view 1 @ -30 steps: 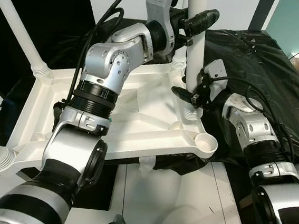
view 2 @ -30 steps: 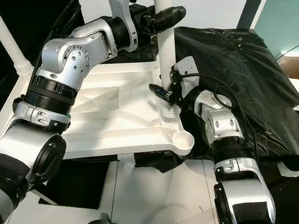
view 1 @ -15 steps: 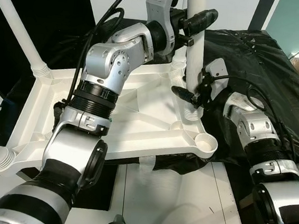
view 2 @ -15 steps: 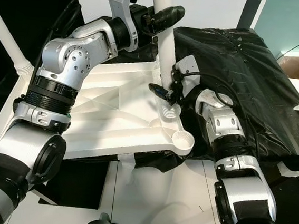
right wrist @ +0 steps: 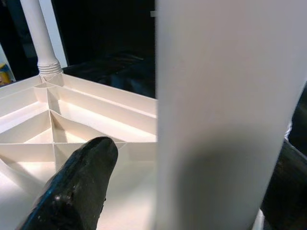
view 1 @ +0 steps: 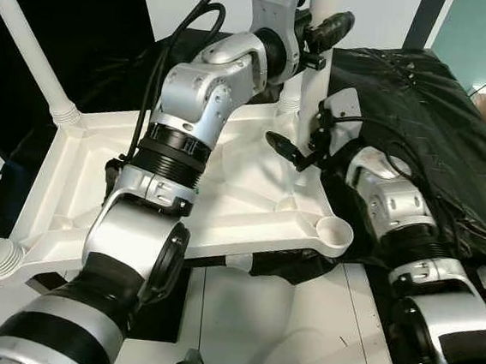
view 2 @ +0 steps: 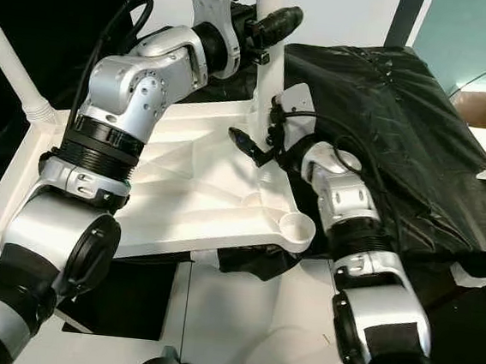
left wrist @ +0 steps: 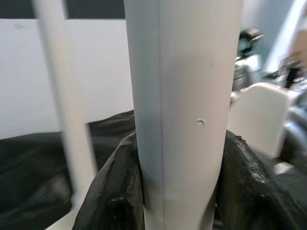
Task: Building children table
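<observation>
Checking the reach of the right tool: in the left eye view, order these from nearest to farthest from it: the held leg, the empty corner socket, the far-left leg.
1. Held leg: right beside the right tool.
2. Corner socket: near corner, toward the robot.
3. Far-left leg: across the tabletop, on the left.

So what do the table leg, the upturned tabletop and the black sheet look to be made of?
Table leg: apparently moulded plastic, smooth matte white, with a faint seam.
Tabletop: likely the same white plastic, ribbed underside, slight sheen.
Black sheet: thin glossy film, probably plastic, creased and crinkled.
</observation>
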Robot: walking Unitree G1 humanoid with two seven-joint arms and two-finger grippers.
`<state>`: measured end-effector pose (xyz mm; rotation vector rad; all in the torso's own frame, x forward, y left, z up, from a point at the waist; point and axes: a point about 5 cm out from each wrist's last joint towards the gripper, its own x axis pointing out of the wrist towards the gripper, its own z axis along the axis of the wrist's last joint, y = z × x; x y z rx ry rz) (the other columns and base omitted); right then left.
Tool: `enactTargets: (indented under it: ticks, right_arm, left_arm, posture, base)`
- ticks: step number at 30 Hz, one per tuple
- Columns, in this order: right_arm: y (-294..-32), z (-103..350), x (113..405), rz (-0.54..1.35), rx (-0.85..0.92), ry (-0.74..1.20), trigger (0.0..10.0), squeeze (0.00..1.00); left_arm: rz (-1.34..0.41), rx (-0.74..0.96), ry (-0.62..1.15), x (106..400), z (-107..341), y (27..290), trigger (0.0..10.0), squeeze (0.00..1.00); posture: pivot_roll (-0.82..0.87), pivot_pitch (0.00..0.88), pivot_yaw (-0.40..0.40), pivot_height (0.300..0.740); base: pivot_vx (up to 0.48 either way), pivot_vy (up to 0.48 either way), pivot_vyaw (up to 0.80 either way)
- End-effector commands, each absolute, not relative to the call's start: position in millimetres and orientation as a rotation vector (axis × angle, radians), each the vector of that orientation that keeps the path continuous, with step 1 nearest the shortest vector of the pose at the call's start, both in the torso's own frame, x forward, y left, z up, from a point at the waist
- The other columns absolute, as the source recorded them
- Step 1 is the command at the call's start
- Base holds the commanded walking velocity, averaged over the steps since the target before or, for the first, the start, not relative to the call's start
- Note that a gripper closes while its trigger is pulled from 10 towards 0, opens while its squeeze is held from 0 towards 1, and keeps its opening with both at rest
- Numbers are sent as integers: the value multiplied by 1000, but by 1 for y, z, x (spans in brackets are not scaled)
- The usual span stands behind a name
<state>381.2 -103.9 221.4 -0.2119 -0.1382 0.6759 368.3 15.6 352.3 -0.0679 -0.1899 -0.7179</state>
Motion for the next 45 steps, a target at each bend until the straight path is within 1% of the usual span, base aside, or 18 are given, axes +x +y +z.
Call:
enactTargets:
  ticks: [1,2,45]
  right_arm:
    - [-99,218,380,672,-221,-129,10000,0]
    - [-96,215,380,655,-221,-125,10000,0]
    - [-96,215,380,655,-221,-125,10000,0]
  left_arm:
    - [-659,-42,-213,369,358,15,10000,0]
    - [-628,-32,-216,369,359,14,10000,0]
    - [-628,-32,-216,369,359,14,10000,0]
  posture:
    - [48,0,33,740]
    - [48,0,33,740]
    - [48,0,33,740]
  base:
    - [0,0,0]
    - [0,0,0]
    - [0,0,0]
